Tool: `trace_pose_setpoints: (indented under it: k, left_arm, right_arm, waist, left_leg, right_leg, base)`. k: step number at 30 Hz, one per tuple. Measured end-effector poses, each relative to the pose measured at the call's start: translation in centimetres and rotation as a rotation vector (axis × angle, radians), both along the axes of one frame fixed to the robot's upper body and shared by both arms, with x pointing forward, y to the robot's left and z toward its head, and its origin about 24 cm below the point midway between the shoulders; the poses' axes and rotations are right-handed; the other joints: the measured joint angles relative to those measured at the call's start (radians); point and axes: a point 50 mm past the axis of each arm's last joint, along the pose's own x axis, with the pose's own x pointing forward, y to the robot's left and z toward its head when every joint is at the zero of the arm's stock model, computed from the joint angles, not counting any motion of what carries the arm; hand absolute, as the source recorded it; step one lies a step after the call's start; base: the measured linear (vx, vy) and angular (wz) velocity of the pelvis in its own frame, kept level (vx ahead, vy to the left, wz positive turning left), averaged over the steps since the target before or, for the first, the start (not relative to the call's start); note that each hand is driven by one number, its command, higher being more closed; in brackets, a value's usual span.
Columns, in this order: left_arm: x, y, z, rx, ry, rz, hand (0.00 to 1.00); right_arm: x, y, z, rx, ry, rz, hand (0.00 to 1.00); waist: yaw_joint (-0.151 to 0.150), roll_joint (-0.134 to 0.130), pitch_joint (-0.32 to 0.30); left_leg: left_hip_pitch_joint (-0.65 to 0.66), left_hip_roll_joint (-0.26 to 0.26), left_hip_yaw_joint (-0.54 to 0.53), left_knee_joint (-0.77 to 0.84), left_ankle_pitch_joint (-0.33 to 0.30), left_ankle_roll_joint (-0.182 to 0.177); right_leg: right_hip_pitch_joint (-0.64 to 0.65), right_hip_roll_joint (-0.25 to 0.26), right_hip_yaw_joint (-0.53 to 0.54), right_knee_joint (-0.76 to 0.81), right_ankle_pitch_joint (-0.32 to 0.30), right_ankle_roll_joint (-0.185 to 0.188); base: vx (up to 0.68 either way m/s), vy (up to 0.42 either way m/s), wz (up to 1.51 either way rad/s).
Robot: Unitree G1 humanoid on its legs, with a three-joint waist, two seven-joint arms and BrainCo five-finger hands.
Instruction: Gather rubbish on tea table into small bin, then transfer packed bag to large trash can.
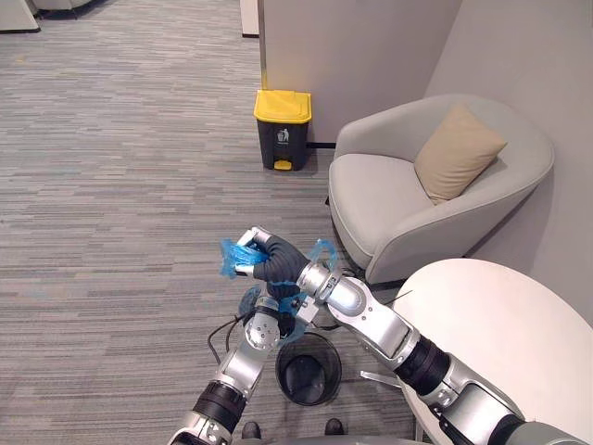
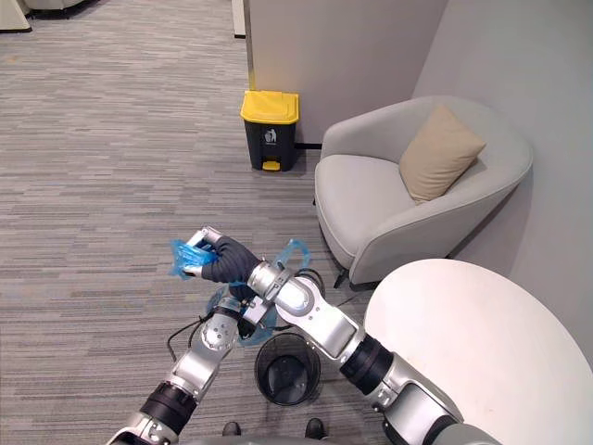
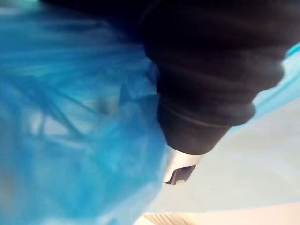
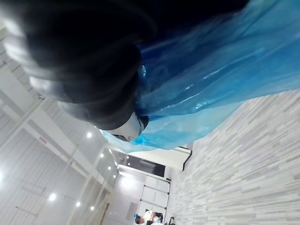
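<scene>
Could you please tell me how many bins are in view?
2: a large dark trash can with a yellow lid beside the grey armchair; a small round black bin on the carpet by the white table.

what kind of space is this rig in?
Probably an office lounge or waiting corner: striped grey carpet, a grey armchair with a tan cushion beside a round white table, and a yellow-lidded bin against the wall.
</scene>
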Motion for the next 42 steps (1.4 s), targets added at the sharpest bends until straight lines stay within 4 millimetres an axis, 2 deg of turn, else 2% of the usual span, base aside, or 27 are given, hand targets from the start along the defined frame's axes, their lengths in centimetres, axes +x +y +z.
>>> trace_pose_setpoints:
  k: [10, 15, 16, 22, 26, 35, 42]
  left_arm:
    - [0.2, 0.0, 0.2, -0.073, 0.013, 0.013, 1.00]
    - [0.3, 0.5, 0.1, -0.102, 0.022, 0.038, 1.00]
    - [0.3, 0.6, 0.2, -0.110, 0.023, 0.046, 1.00]
    - [-0.2, 0.8, 0.4, -0.130, 0.009, 0.054, 1.00]
    - [-0.3, 0.9, 0.7, -0.144, -0.008, 0.061, 1.00]
    - [-1.5, 2.9, 0.7, -0.171, -0.038, 0.136, 1.00]
    - [-2.6, 4.5, 0.6, -0.179, -0.047, 0.200, 1.00]
  right_arm:
    - [-0.1, 0.1, 0.0, -0.003, 0.000, 0.015, 1.00]
    - [-0.7, -0.2, -0.7, -0.009, -0.005, 0.023, 1.00]
    - [-1.0, -0.4, -0.9, -0.007, -0.009, 0.017, 0.00]
    - [-1.7, -1.3, -2.1, -0.050, -0.066, -0.042, 0.00]
    - [-1.6, -2.6, -3.0, -0.119, -0.121, -0.109, 0.00]
    - [-1.2, -8.2, -5.8, -0.347, -0.222, -0.349, 0.00]
    - [-0.7, -11.8, -6.1, -0.392, -0.271, -0.578, 0.00]
  waist:
    - [-0.004, 0.000, 0.000]
    - [-0.004, 0.000, 0.000]
    - [-0.004, 0.000, 0.000]
    - [-0.007, 0.000, 0.000]
    - [-0.005, -0.001, 0.001]
    - [-0.004, -0.006, 0.004]
    - [-0.004, -0.003, 0.007]
  left_leg:
    - [0.001, 0.000, 0.001, 0.000, 0.000, -0.002]
    - [0.000, 0.001, 0.001, -0.001, 0.000, -0.002]
    - [0.000, 0.001, 0.001, -0.001, 0.000, -0.002]
    - [-0.001, 0.001, 0.001, -0.004, 0.000, -0.002]
    - [-0.002, 0.001, 0.001, -0.007, 0.000, -0.002]
    - [-0.004, 0.001, 0.003, -0.004, 0.000, -0.003]
    - [-0.004, -0.005, 0.004, -0.008, -0.001, -0.003]
  right_leg:
    - [0.000, 0.002, 0.002, -0.002, 0.000, -0.001]
    - [0.000, 0.000, 0.002, -0.002, 0.000, -0.001]
    - [0.000, 0.000, 0.002, -0.003, 0.000, -0.001]
    - [-0.002, -0.002, 0.002, -0.003, -0.001, 0.000]
    - [-0.002, -0.002, 0.002, -0.003, -0.002, 0.002]
    - [-0.005, -0.002, 0.003, -0.006, -0.002, 0.002]
    - [-0.005, -0.003, 0.002, -0.007, -0.011, 0.014]
  base:
    - [0.00, 0.000, 0.00]
    - [0.00, 0.000, 0.00]
    - [0.00, 0.000, 0.00]
    - [0.00, 0.000, 0.00]
    - [0.00, 0.000, 0.00]
    - [0.00, 0.000, 0.00]
    - [0.00, 0.000, 0.00]
